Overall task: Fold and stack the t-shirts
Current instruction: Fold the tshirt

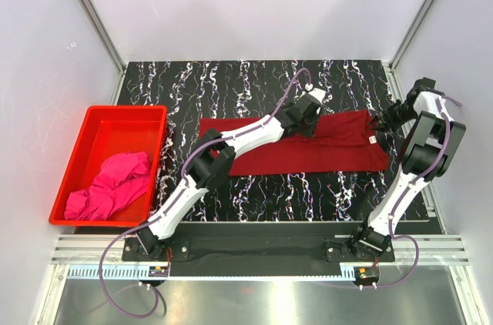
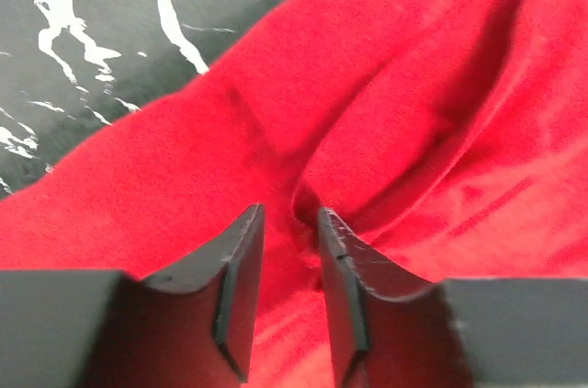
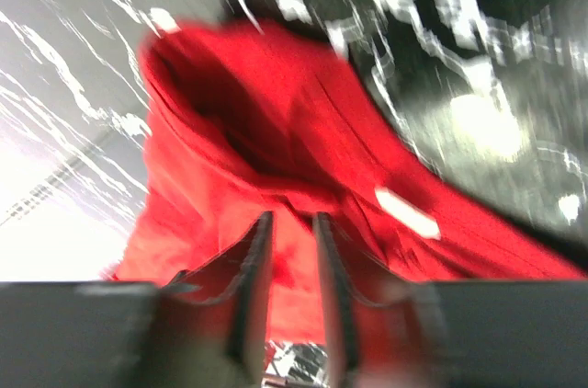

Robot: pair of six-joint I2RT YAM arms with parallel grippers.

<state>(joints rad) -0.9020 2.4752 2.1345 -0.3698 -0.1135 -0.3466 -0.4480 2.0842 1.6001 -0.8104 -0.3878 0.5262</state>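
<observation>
The dark crimson t-shirt (image 1: 308,152) lies as a long folded strip across the middle of the black marbled table. Its white neck label (image 1: 373,139) is at the right end. My left gripper (image 1: 310,113) is down on the strip's far edge; in the left wrist view (image 2: 289,213) its jaws stand close together with a ridge of crimson cloth (image 2: 395,103) between them. My right gripper (image 1: 383,126) is at the strip's right end; in the blurred right wrist view (image 3: 292,216) its jaws stand slightly apart over crimson cloth (image 3: 230,112) beside the label (image 3: 407,212). The magenta t-shirt (image 1: 112,186) lies crumpled in the bin.
A rigid red plastic bin (image 1: 115,121) stands at the table's left edge. White walls with metal posts enclose the back and sides. The black marbled table (image 1: 254,82) shows bare behind and in front of the crimson strip.
</observation>
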